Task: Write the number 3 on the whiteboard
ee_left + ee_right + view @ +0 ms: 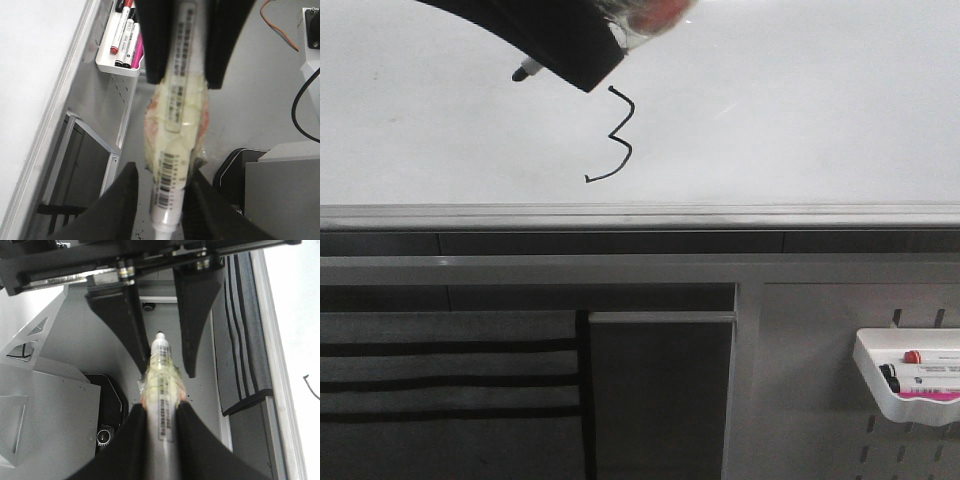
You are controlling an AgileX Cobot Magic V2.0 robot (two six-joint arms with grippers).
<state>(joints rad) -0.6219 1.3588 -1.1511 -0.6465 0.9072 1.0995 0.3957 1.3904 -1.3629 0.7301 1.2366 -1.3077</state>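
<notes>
The number 3 (pixel 615 135) is drawn in thin black line on the whiteboard (pixel 800 110), just above its grey edge rail. My right gripper (pixel 160 407) is shut on a white marker (pixel 161 375) wrapped in yellowish tape. The marker's dark tip (pixel 527 70) hangs just up and left of the 3, off the board. My left gripper (pixel 162 172) is open, its fingers (pixel 137 330) standing either side of the marker's tip end with a gap. A black gripper finger (pixel 560 45) covers the board's top middle. The marker (pixel 175 135) runs between both grippers.
A grey edge rail (pixel 640 215) runs along the board's near side. A white tray (pixel 880 395) holding several markers hangs on the grey perforated panel at lower right, and it also shows in the left wrist view (pixel 117 67). A striped grey cloth (pixel 240 340) hangs beside the board.
</notes>
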